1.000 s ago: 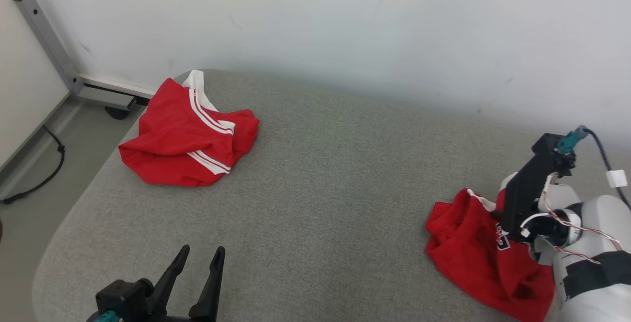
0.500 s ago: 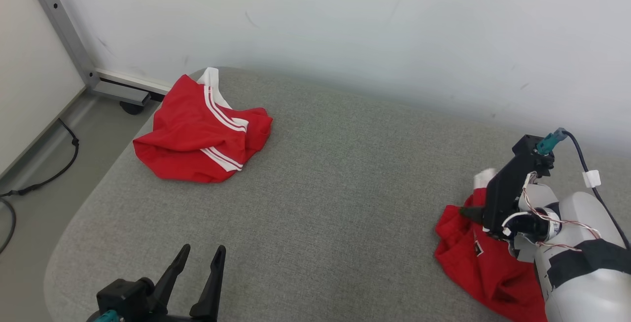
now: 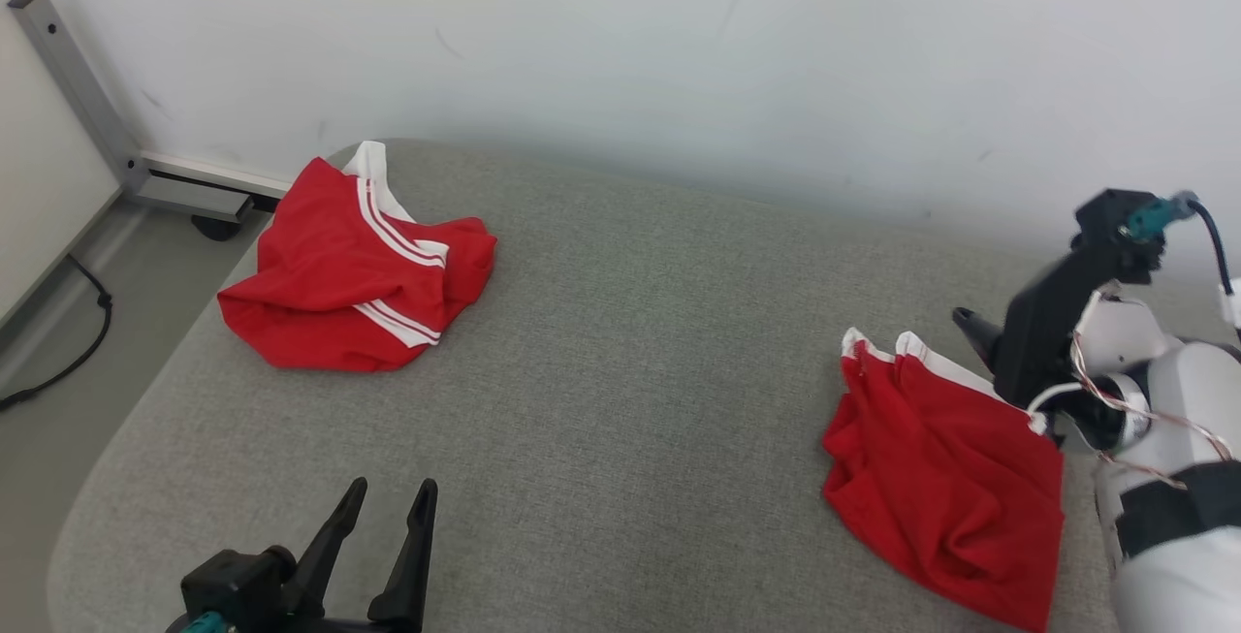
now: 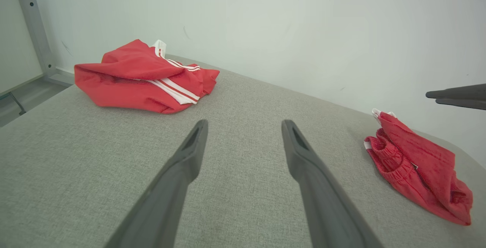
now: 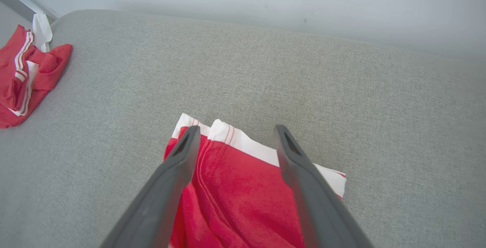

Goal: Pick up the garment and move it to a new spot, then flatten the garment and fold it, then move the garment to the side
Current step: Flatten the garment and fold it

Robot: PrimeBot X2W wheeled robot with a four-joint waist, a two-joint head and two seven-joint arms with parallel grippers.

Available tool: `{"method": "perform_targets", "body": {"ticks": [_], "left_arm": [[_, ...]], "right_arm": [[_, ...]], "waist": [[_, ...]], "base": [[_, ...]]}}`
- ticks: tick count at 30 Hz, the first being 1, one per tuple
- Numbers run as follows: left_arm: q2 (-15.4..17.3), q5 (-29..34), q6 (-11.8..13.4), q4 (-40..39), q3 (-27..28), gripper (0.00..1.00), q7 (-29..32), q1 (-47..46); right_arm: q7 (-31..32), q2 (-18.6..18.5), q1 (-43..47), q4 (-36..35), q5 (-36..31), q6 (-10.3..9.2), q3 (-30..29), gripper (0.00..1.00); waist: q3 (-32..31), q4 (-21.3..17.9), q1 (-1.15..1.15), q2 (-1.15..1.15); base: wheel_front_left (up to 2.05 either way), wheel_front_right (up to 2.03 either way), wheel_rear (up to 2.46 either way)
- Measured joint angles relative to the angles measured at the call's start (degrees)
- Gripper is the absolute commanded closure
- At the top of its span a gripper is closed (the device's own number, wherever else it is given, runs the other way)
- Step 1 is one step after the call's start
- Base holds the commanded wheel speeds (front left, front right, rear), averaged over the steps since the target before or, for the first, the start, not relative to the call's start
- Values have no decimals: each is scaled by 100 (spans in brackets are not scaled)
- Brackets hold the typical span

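- Metal post point(image 3: 68, 80): stands at the far left against the wall, with a foot running along the floor behind the table corner.
- Black cable point(image 3: 73, 347): lies on the floor left of the table.
- Striped garment point(image 3: 354, 269): red with white stripes and a white edge. It lies bunched in a heap on the far left corner of the table, close to the wall, and no gripper touches it.
- Left gripper point(image 3: 393, 485): at the near left edge of the table, fingers spread wide and pointing toward the wall. It holds nothing. In the left wrist view its fingers hang over bare grey cloth.
- Table point(image 3: 630, 371): a grey fabric-covered top with rounded corners, set against a pale wall.
- Garment point(image 3: 945, 478): red with a white hem. It lies loosely bunched on the right part of the table, well apart from the striped garment. The white hem faces the wall, and a gathered waistband shows in the left wrist view.
- Right gripper point(image 5: 236, 128): over the far end of the garment, fingers spread wide to either side of the white hem. It grips nothing. In the left wrist view its fingers are above the cloth and clear of it.
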Motion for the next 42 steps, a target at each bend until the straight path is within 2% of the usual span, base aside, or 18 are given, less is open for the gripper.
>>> {"method": "perform_targets", "body": {"ticks": [6, 12, 13, 14, 15, 16, 17, 20, 25, 34, 42], "left_arm": [[2, -5, 15, -19, 9, 0, -10, -1], [13, -7, 23, -51, 14, 0, -33, 4], [13, -7, 23, -51, 14, 0, -33, 4], [15, -8, 24, -56, 15, 0, -34, 5], [18, -8, 24, -62, 14, 0, -36, 7], [22, -8, 24, -69, 13, 0, -47, 8], [24, -8, 23, -73, 13, 0, -48, 7], [31, -8, 16, -75, 4, 0, -48, -2], [44, -8, 15, -74, -7, 0, -48, -34], [65, -8, 13, -73, -24, 0, -43, -101], [55, -9, 12, -55, -30, 0, -46, -147]], "right_arm": [[-319, -244, 944, -881, -200, 1, 83, 0], [-432, -210, 1918, -1791, -167, 0, 163, 1], [-432, -210, 1918, -1791, -167, 0, 163, 38], [-447, -194, 2051, -1934, -169, 1, 181, 56], [-452, -163, 2175, -2060, -175, 0, 205, 56], [-456, -125, 2299, -2165, -186, 1, 231, 75], [-476, -96, 2406, -2259, -203, 1, 254, 100], [-642, -30, 2710, -2469, -315, 0, 272, 100], [-798, 30, 2897, -2313, -535, 0, 258, 100], [-932, 85, 2898, -1985, -611, 1, 337, 100], [-1065, 107, 2711, -1723, -571, 1, 709, 100]], "waist": [[4, -168, 0, 0], [-20, -308, 0, 0], [-20, -308, 0, 0], [-18, -329, 0, 0], [-12, -347, -1, 0], [-3, -364, -1, 0], [10, -378, -1, 0], [61, -411, -1, 0], [100, -404, -1, 0], [179, -297, -1, 0], [248, -194, -1, 0]], "base": [[0, 0, 0], [0, 0, 0], [0, 0, 0], [0, 0, 0], [0, 0, 0], [0, 0, 0], [0, 0, 0], [0, 0, 0], [0, 0, 0], [0, 0, 0], [0, 0, 0]]}}
